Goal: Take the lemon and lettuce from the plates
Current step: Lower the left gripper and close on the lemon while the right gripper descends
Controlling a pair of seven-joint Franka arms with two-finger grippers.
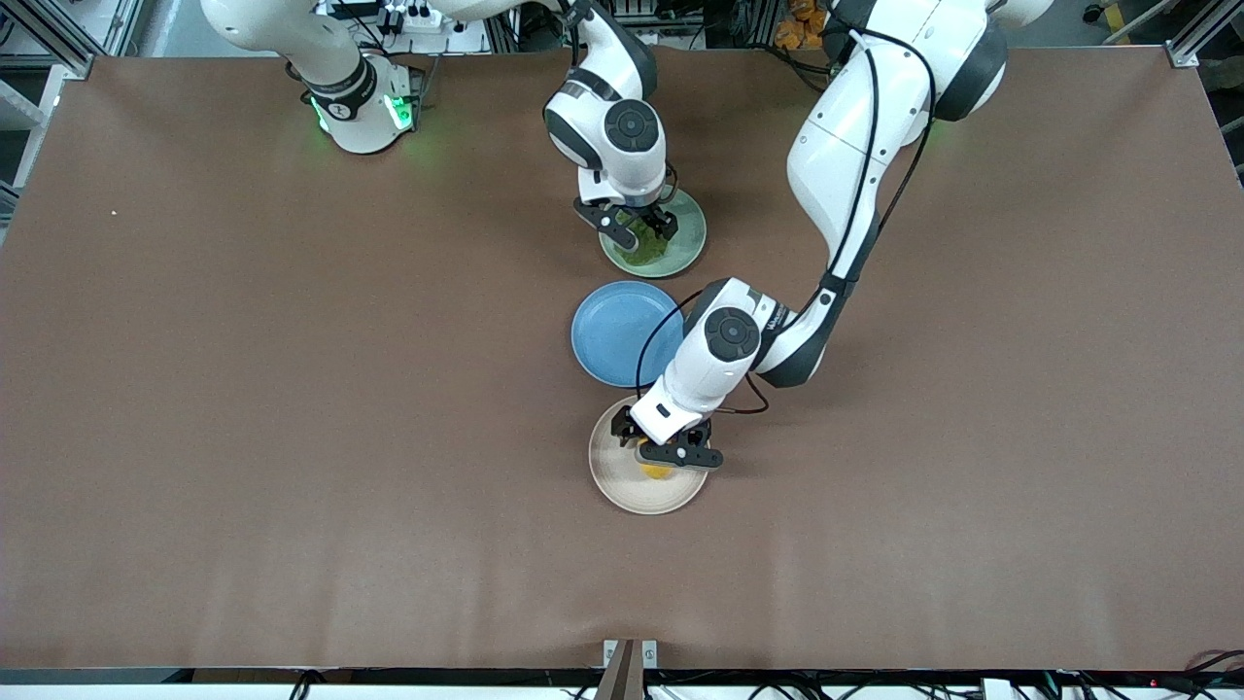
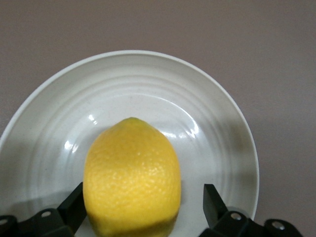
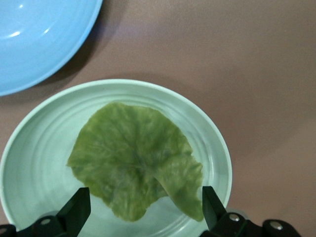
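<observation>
Hovering open over lemon (image 2: 132, 177), lettuce (image 3: 133, 165).

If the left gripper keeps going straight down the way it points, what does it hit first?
Probably the lemon: the left gripper is open with the fruit between its fingers, above the beige plate.

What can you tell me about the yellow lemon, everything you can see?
The lemon is bright yellow and oval, with bumpy, dimpled skin and a small pointed tip. It looks whole, not cut. It lies on its side in the beige-cream plate, the plate nearest the front camera, and rests on the plate's ringed bottom. The left gripper is down around it, open, with one finger right at its side and the other standing a little apart. Nothing else touches it.
</observation>
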